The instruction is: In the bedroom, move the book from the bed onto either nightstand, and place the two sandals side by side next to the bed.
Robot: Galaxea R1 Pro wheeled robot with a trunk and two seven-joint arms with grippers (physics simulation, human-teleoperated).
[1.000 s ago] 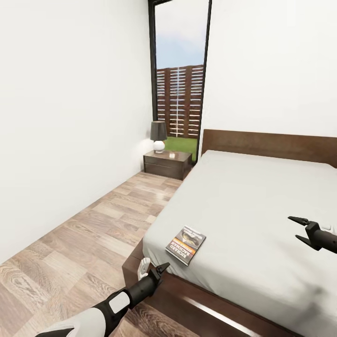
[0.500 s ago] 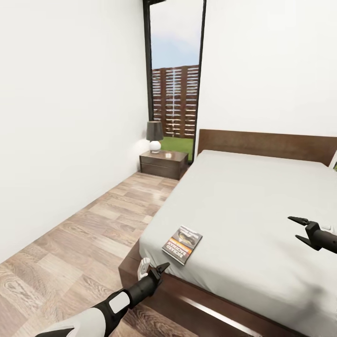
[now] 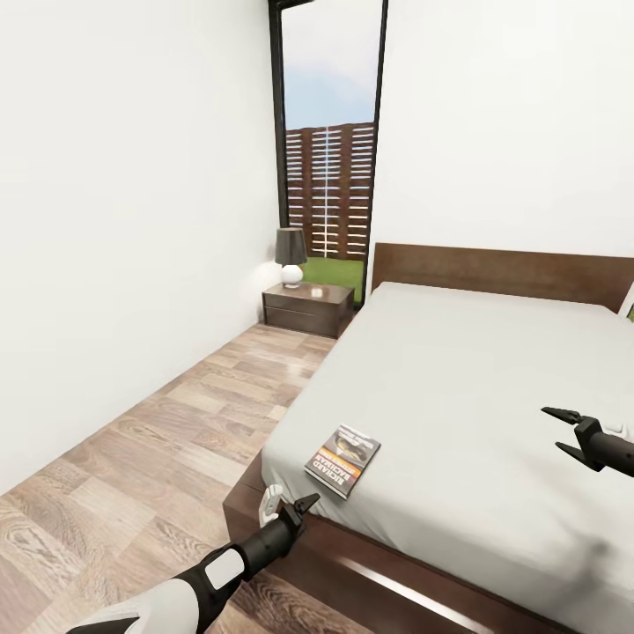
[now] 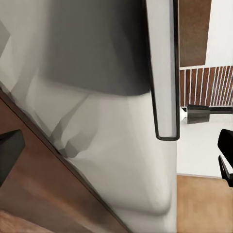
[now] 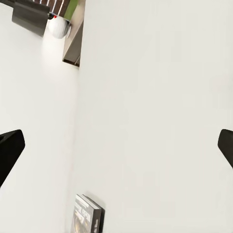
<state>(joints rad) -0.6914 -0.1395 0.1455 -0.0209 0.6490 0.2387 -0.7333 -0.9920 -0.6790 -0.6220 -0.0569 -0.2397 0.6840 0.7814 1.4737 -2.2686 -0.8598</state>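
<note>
Both hands [image 3: 283,504] [image 3: 561,431] spread, empty

Bed [image 3: 493,396]: matt light-grey cloth mattress, dark wood frame (smooth sheen on the rail). Floor [image 3: 167,440]: wood planks, visible grain. Nightstand [image 3: 308,308]: glossy dark wood. Book [image 3: 343,460]: glossy paper cover.

The bed [image 3: 493,387] is cut off by the frame beyond the book [image 3: 343,460], its right side mostly unseen. Cover lettering on the book is too blurred to read reliably. A small object beside the lamp [image 3: 291,256] on the nightstand [image 3: 306,309] is too small to identify.
</note>
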